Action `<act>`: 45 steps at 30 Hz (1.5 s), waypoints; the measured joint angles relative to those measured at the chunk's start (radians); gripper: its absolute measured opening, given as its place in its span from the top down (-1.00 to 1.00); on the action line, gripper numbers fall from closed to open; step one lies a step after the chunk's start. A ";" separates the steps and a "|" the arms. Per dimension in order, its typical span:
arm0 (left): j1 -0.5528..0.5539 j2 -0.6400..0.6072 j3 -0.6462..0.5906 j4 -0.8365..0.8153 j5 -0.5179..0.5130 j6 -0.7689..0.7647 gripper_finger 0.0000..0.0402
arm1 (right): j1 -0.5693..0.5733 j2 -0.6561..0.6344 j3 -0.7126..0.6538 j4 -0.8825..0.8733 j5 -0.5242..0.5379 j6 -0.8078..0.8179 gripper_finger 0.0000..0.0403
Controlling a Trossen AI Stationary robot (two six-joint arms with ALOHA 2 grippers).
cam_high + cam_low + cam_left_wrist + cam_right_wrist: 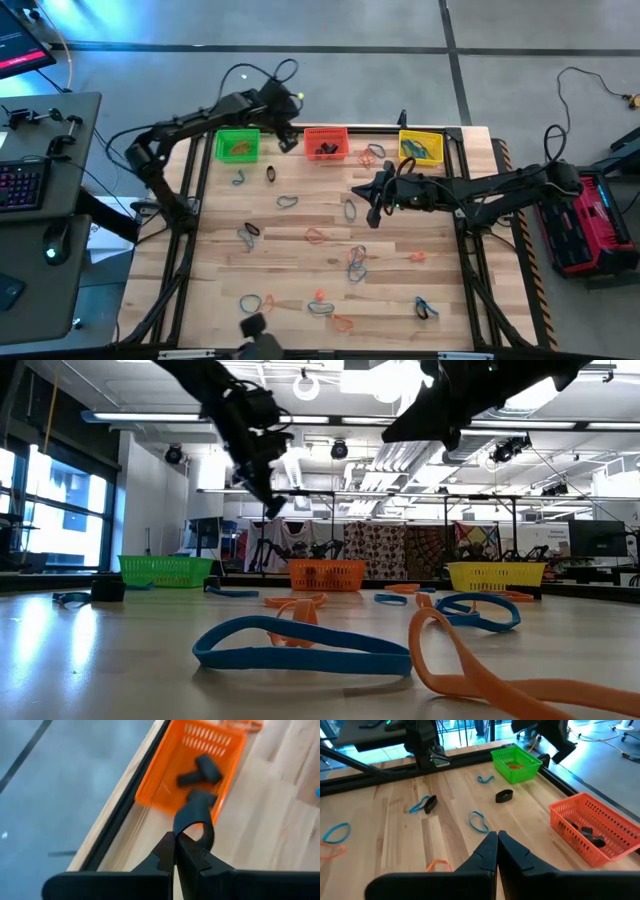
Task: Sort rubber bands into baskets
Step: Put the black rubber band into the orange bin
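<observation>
Three mesh baskets stand along the far edge: green, red-orange and yellow. My left gripper hangs between the green and red-orange baskets, shut on a black rubber band. Just ahead of it, the red-orange basket holds black bands. My right gripper hovers shut over the table's middle with nothing in it. Several orange, blue and black rubber bands lie loose on the wood, one black band near the green basket. My left gripper pinches the black band's near end between its two fingertips. The fingers slant down toward the red-orange basket from the table's left. The rest of the loop curls out beyond the tips, lifted clear of the table, in front of the basket's wall.
Black frame rails run along the table's left, right and far edges. A desk with a keyboard stands off the left side and a red case off the right. A small dark object sits at the near edge.
</observation>
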 joint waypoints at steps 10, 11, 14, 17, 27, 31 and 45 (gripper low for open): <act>-0.047 0.190 0.177 -0.017 0.069 0.043 1.00 | 0.000 0.000 0.000 -0.021 0.000 0.019 1.00; -0.047 0.203 0.185 -0.017 0.069 0.048 1.00 | 0.000 0.000 0.000 -0.021 0.000 0.019 1.00; -0.046 0.235 0.199 -0.017 0.069 0.059 1.00 | 0.000 0.000 0.000 -0.021 0.000 0.019 1.00; -0.045 0.266 0.200 -0.012 0.066 0.075 1.00 | 0.000 0.000 0.000 -0.021 0.000 0.019 1.00; -0.044 0.354 0.200 0.019 0.050 0.104 1.00 | 0.000 0.000 0.000 -0.028 0.008 0.019 1.00; -0.043 0.366 0.200 0.022 0.046 0.119 1.00 | -0.002 0.000 0.000 -0.030 0.008 0.019 1.00; -0.045 0.369 0.200 0.037 0.041 0.140 0.77 | -0.033 0.000 0.000 -0.069 0.008 0.027 1.00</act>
